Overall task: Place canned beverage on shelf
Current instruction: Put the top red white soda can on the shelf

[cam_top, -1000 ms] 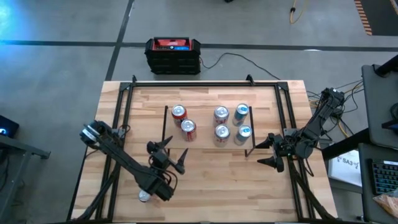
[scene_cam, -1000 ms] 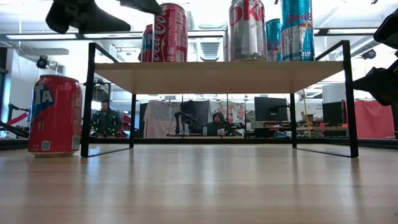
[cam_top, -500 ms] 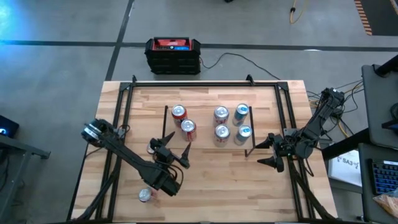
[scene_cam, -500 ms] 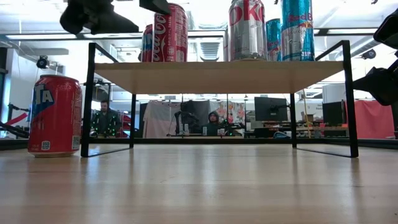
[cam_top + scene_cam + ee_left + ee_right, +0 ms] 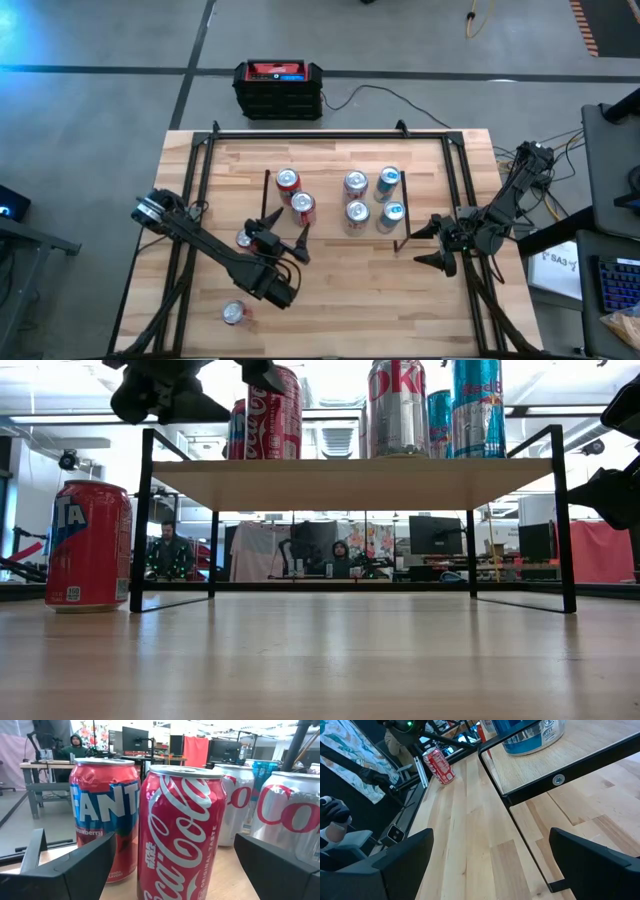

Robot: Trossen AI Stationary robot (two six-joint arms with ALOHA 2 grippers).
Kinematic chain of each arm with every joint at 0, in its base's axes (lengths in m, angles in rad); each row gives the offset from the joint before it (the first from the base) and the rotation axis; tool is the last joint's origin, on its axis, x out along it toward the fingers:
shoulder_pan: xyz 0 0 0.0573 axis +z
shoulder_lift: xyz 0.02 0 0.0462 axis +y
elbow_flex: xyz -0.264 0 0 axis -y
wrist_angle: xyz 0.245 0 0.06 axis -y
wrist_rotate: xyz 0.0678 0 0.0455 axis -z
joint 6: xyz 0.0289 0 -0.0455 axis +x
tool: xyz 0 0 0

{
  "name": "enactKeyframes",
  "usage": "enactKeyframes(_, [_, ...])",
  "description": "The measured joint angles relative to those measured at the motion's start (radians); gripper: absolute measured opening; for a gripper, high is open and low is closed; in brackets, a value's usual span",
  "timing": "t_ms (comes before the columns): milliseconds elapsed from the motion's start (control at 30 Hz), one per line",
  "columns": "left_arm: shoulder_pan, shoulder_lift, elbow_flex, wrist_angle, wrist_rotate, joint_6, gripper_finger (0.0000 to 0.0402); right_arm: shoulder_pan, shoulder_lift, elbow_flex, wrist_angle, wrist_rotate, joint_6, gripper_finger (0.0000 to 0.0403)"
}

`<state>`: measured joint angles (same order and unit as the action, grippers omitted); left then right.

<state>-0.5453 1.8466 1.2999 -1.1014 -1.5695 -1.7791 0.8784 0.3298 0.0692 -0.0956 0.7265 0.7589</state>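
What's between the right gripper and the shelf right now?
Nothing but bare tabletop. The high view shows an empty stretch of wood between the open right gripper and the shelf.

Bright, even overhead light; soft shadows, blown-out ceiling glare behind cans, near tabletop blurred.

The wooden table (image 5: 330,290) carries a low shelf (image 5: 330,226) bearing six upright cans (image 5: 357,212), two red ones left, four silver and blue right, while two more red cans (image 5: 233,313) stand on the tabletop.
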Motion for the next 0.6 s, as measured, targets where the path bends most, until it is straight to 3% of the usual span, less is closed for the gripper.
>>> enactKeyframes(400, [0.014,0.0,0.0,0.048,0.001,0.06,0.0388,0.0,0.0,0.0,0.0,0.0,0.0,0.0384])
enactKeyframes(600, [0.026,0.001,0.0,0.144,0.011,0.173,0.0388,0.0,0.0,0.0,0.0,0.0,0.0,0.0384])
